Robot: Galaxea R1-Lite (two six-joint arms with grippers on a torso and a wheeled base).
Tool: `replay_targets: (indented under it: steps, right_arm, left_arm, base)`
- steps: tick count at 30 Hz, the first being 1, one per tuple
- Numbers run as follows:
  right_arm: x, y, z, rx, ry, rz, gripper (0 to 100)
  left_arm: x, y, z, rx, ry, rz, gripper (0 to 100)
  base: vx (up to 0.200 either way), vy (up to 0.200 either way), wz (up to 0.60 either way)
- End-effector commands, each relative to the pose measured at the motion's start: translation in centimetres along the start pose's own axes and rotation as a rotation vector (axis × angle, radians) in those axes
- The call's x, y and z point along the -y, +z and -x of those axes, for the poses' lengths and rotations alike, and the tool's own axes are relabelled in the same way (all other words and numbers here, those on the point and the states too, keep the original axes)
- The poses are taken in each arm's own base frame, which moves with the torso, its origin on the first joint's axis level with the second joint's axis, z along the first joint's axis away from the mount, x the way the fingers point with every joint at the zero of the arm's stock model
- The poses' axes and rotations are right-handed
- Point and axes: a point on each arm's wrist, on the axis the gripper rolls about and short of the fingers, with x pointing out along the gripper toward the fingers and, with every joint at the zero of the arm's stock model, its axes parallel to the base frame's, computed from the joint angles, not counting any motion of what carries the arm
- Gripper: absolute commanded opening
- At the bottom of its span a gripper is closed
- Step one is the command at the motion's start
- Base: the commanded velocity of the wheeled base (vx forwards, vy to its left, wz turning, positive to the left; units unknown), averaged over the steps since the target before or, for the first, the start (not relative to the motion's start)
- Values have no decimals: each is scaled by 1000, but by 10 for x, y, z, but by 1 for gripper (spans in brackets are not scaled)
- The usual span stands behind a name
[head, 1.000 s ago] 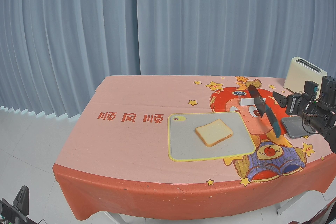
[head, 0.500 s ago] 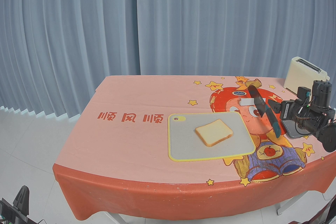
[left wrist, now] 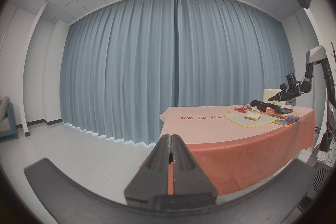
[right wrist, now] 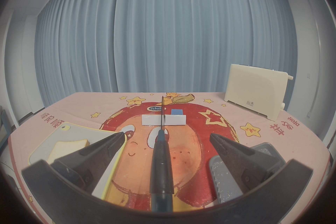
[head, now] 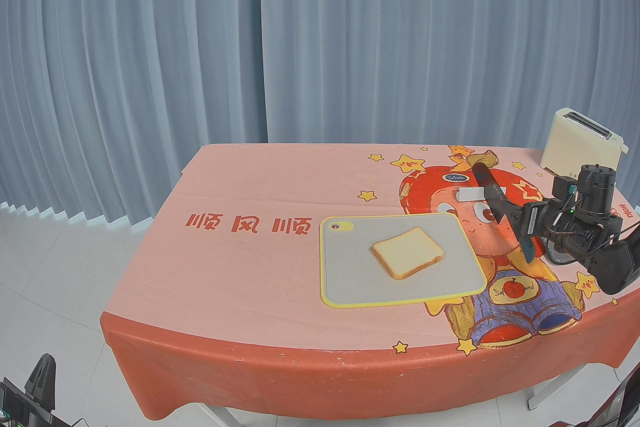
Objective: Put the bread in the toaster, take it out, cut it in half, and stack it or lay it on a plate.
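**Knife pickup: square up on the handle before closing**

Bread [head: 408,252] lies flat on the cutting board [head: 347,275], whole and uncut, so the step in hand appears to be taking up the knife [head: 492,193]. The right gripper [head: 513,213] hovers over the knife's handle end with its jaws spread wide and nothing in them. In the right wrist view the handle [right wrist: 161,165] runs straight down the gap between the two fingers.

To do this well, lower until the fingers bracket the handle, not the blade, then clamp firmly so the knife cannot twist. The blade rests in a white holder [right wrist: 150,119], so lift clear of it before swinging toward the board.

A grey tray [right wrist: 225,179], probably the plate, sits just beside the handle and could be nudged. The toaster [head: 580,145] stands behind, well apart. The left gripper [left wrist: 170,165] hangs low off the table, fingers pressed together, empty.
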Motion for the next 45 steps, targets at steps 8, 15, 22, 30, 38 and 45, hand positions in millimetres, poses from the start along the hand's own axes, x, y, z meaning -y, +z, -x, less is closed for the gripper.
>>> replay_targets:
  steps: [8,15,22,30,38,45]
  right_arm:
    - [0,-8,-11,-32,-4,-3,100]
    - [0,-11,-14,-41,-6,-3,100]
    - [0,-14,-16,-51,-6,0,100]
    - [0,-21,-29,-20,-8,-1,100]
    - [-4,-22,-28,-17,4,5,100]
    - [-5,-23,-28,-20,2,7,100]
  left_arm:
    - [0,-5,0,-1,1,1,0]
    - [0,-5,0,-1,1,1,0]
    - [0,-5,0,-1,1,1,0]
    - [0,-5,0,-1,1,1,0]
    - [0,-5,0,-1,1,1,0]
    - [0,-5,0,-1,1,1,0]
  base:
    - [0,0,0]
    - [0,0,0]
    - [0,0,0]
    - [0,0,0]
    - [0,0,0]
    - [0,0,0]
